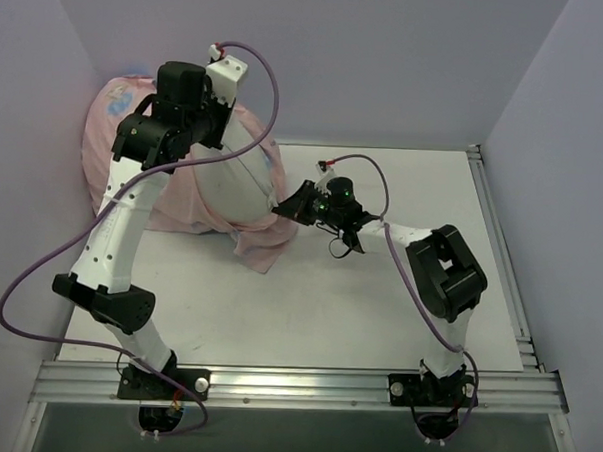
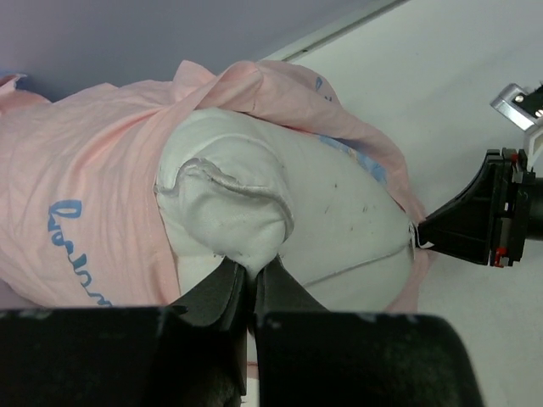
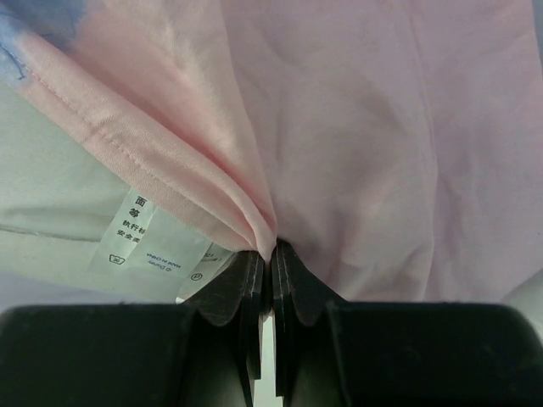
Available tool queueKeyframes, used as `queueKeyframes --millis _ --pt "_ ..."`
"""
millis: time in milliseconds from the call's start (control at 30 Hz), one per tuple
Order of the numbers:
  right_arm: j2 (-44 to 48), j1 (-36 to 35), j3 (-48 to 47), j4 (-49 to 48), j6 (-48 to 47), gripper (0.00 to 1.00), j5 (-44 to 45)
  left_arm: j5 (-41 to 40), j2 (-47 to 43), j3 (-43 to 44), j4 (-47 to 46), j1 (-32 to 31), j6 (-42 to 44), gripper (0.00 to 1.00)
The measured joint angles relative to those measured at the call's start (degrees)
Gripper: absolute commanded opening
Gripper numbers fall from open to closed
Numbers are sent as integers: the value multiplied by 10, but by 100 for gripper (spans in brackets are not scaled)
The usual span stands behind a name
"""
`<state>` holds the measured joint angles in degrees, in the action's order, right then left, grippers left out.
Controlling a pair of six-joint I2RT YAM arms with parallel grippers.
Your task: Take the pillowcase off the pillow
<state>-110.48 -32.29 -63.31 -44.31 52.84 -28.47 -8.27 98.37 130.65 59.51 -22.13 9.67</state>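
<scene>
The pillow (image 2: 339, 220), plump and white, lies half out of the pillowcase (image 2: 85, 170), which is turned pale pink side out with blue print showing through. My left gripper (image 2: 250, 270) is shut on a bunched corner of the pillow. In the top view the pillow (image 1: 239, 178) shows at the back left, with the pillowcase (image 1: 187, 206) bunched round it under my left arm. My right gripper (image 1: 280, 209) is shut on the pillowcase's open hem at the pillow's right side. In the right wrist view the right gripper (image 3: 270, 254) pinches a fold of pink pillowcase (image 3: 356, 127) beside a white care label (image 3: 136, 237).
The bedding sits in the back left corner against the lilac walls (image 1: 389, 60). A metal rail (image 1: 496, 245) runs along the table's right edge and another (image 1: 294, 386) along the front by the arm bases. Purple cables (image 1: 50, 265) loop off both arms.
</scene>
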Motion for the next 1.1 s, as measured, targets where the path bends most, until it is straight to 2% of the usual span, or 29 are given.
queueKeyframes --millis 33,67,100,200,233,267,433,633,667,733,767,800,867,900,967,1100 --pt "5 0 1 11 -6 0 0 9 -7 -16 -5 0 8 2" --pt "12 -3 1 29 -15 0 1 19 -12 -29 -10 1 16 10" --pt "16 -11 1 52 -28 0 4 30 -13 -39 -12 1 22 31" --pt "19 -33 -2 112 -59 0 23 73 -1 -53 -12 3 30 63" --pt "19 -43 -2 134 -67 0 30 87 5 -55 -12 4 29 97" --pt "19 -52 -2 154 -73 0 36 101 11 -60 -15 5 28 94" --pt "19 -88 -2 201 -76 0 43 138 17 -106 -26 -7 23 94" --pt "19 -101 -2 191 -61 0 45 150 2 -111 -32 -92 50 94" --pt "19 -101 -2 190 -58 0 45 150 -6 -122 -38 -109 52 91" --pt "19 -102 1 182 -49 0 45 144 -31 -169 -56 -138 55 70" --pt "20 -102 7 172 -42 0 45 141 -41 -193 -57 -148 57 64" --pt "22 -102 18 158 -32 0 46 134 -48 -219 -60 -153 58 63" --pt "29 -101 48 129 -9 0 50 110 -47 -253 -71 -152 60 65" --pt "34 -101 70 103 9 0 53 97 -42 -268 -76 -151 61 71" --pt "45 -101 128 40 59 0 63 72 -30 -293 -91 -148 61 78" --pt "45 -101 215 -74 157 0 79 35 -2 -321 -123 -154 61 84"
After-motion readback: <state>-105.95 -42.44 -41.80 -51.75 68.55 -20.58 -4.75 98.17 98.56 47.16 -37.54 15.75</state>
